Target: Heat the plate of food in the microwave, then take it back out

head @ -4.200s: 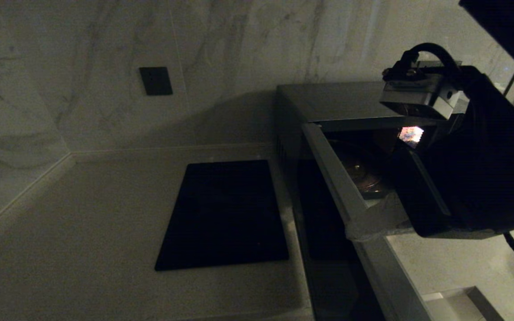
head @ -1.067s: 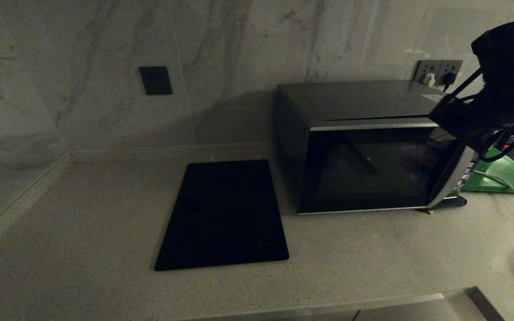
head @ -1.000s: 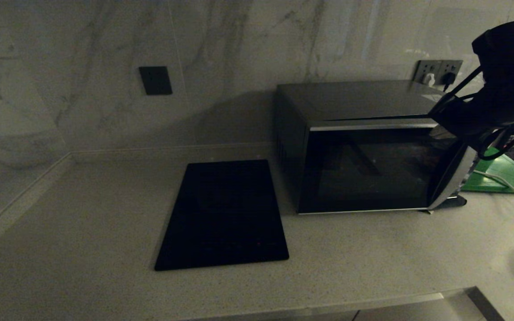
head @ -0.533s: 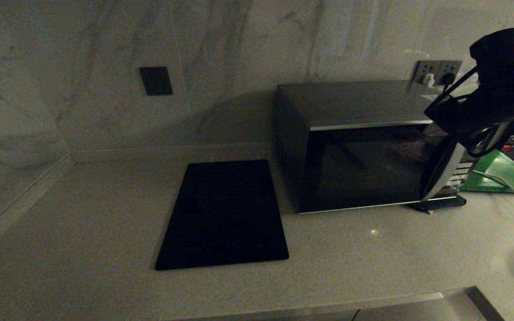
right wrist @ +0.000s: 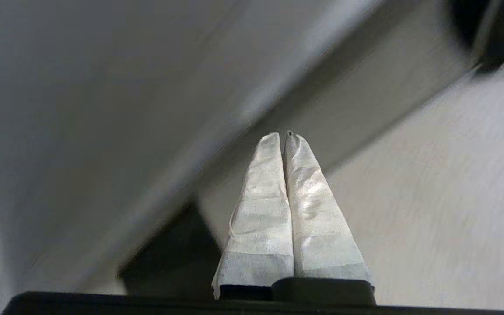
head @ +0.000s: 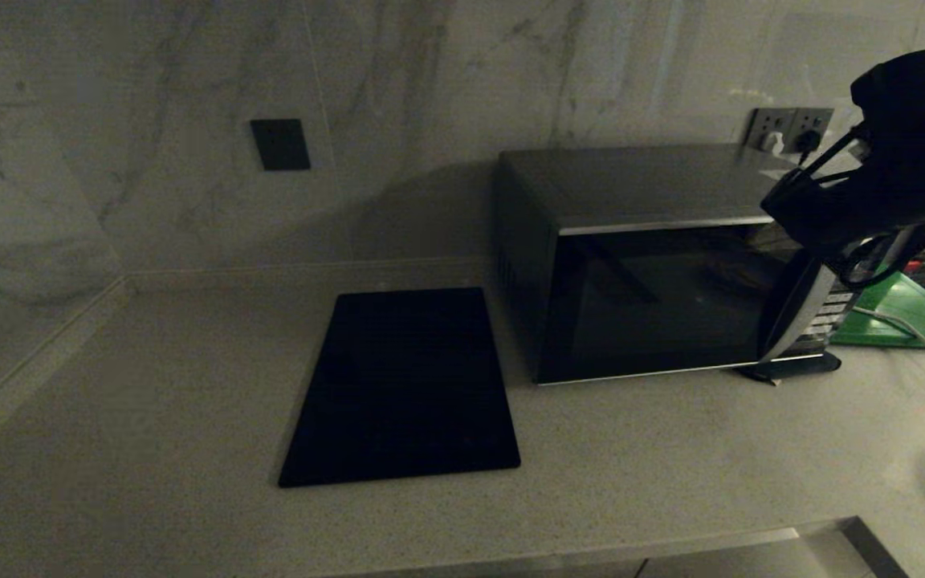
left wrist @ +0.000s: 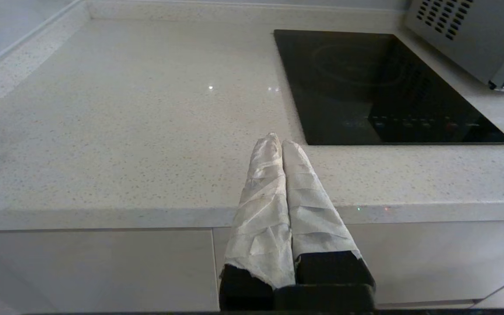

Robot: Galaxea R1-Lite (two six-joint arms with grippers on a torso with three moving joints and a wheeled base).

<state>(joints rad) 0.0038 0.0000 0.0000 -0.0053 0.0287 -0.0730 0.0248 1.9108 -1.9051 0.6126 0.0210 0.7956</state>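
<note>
Both claws (left wrist: 281,142) (right wrist: 285,135) pressed closed, empty

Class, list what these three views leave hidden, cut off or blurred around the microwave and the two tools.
- Plate of food: no view shows it; in the head view the microwave has dark door glass.
- Microwave button panel: head view, partly covered by the right arm.
- Right tool: shut; its wrist view is motion-blurred, so what it faces is unclear.
- Green board: head view, cut by the edge.
- Left tool: shut; absent from the head view.

Black cooktop (head: 402,385) lies flat on the speckled counter (head: 149,417); green board (head: 904,317) at far right; wall sockets (head: 788,127) above.
</note>
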